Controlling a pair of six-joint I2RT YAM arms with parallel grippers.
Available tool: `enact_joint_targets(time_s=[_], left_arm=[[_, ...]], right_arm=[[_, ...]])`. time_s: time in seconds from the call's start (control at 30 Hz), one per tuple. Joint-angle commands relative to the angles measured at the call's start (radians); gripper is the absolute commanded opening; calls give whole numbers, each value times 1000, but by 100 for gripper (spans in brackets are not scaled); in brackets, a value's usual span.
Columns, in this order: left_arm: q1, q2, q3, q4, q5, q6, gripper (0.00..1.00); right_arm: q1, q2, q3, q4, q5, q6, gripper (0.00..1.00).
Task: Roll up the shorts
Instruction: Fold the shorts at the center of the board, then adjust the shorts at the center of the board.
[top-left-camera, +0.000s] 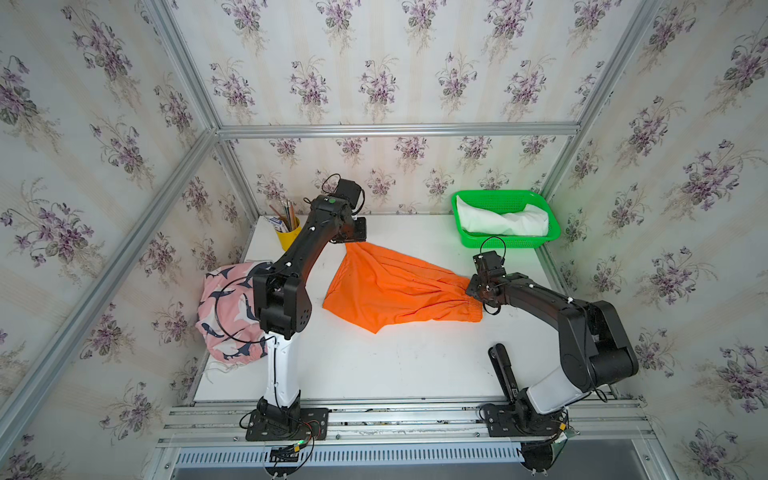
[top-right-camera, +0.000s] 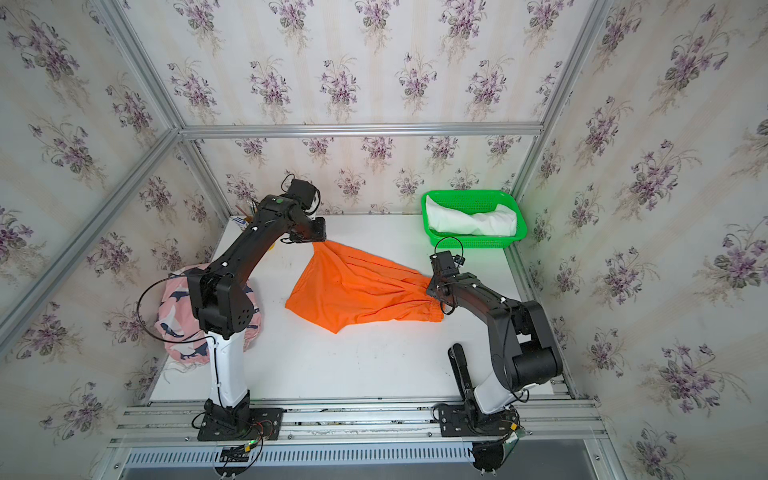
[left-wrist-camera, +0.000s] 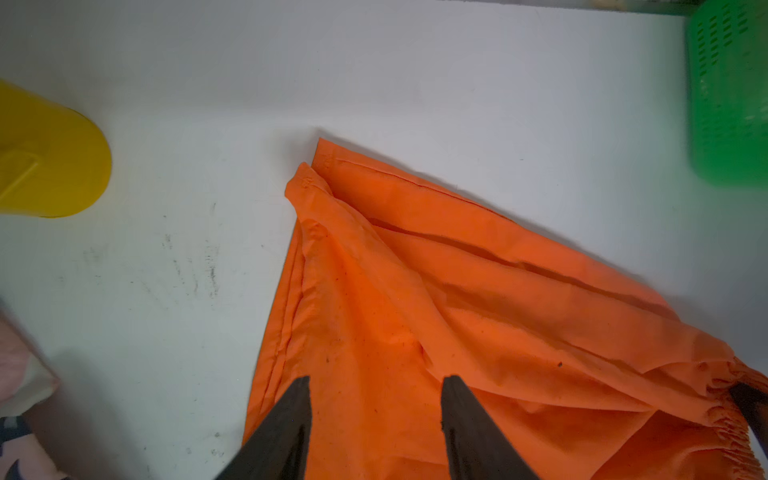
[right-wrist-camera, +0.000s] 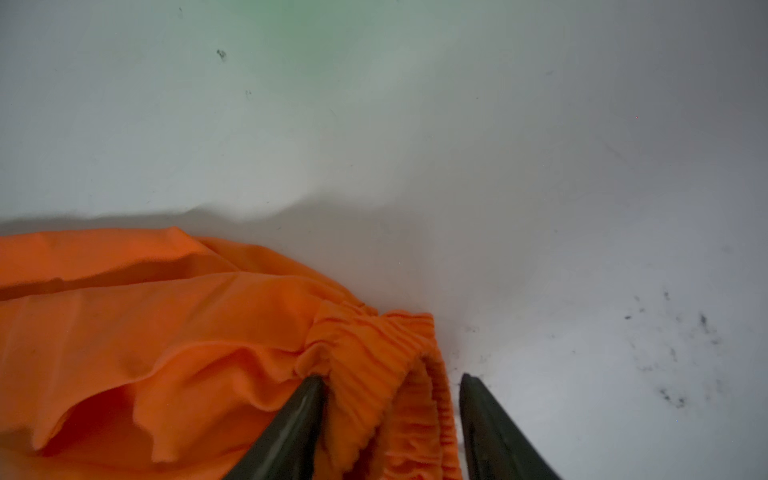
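Bright orange cloth shorts lie spread and wrinkled on the white table, between both grippers. The left gripper hangs over the cloth, jaws parted, holding nothing; the hem corner lies just ahead. The right gripper stands parted around the gathered waistband, not pinching it. Likely step: laying out. Next, grip an edge for rolling. No readable writing.

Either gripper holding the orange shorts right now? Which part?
Nothing held. Left gripper is open over the orange shorts; right gripper is open, waistband loose between its jaws.
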Motion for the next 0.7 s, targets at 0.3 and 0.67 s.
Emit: enact_joint_targets(time_s=[0.3, 0.67], left_arm=[[-211, -377, -646, 76, 13, -143, 56], [-194, -247, -845, 228, 16, -185, 48]], right_arm=[[13, -123, 117, -64, -293, -247, 58], [21, 43, 41, -120, -456, -294, 42]])
